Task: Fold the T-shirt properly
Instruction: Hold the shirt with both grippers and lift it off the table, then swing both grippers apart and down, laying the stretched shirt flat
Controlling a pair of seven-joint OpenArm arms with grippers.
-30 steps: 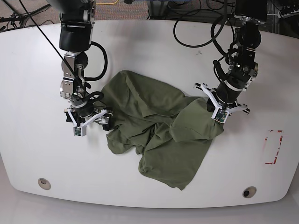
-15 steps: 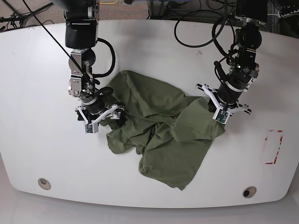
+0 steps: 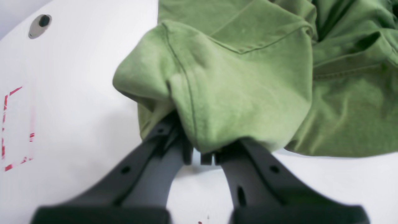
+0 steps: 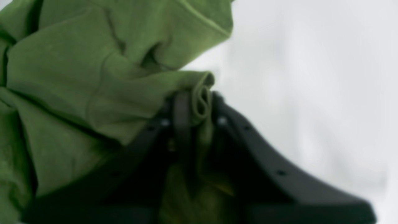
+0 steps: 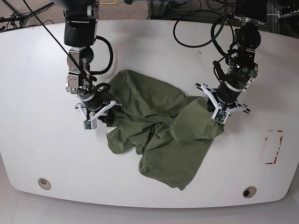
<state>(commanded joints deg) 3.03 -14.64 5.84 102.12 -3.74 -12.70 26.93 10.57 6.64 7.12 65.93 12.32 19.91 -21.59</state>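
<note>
The olive-green T-shirt [image 5: 159,126] lies crumpled across the middle of the white table [image 5: 37,93]. My left gripper [image 5: 212,108] sits at the shirt's right edge. In the left wrist view the left gripper [image 3: 200,155] is shut on a bulging fold of the T-shirt [image 3: 248,77] that drapes over its black fingertips. My right gripper [image 5: 106,114] is at the shirt's left edge. The right wrist view shows the right gripper [image 4: 199,107] shut on a rolled hem of the T-shirt [image 4: 77,77], lifted slightly off the table.
A red-marked rectangle [image 5: 273,147] sits on the table's right side, also visible as a red-marked rectangle [image 3: 15,124]. Round holes [image 5: 44,183] [image 5: 249,192] lie near the front corners. Black cables [image 5: 196,42] trail along the back edge.
The right gripper moved from beside the shirt onto its left edge and shut on the hem, then drew slightly up and back. The left arm has barely moved.
</note>
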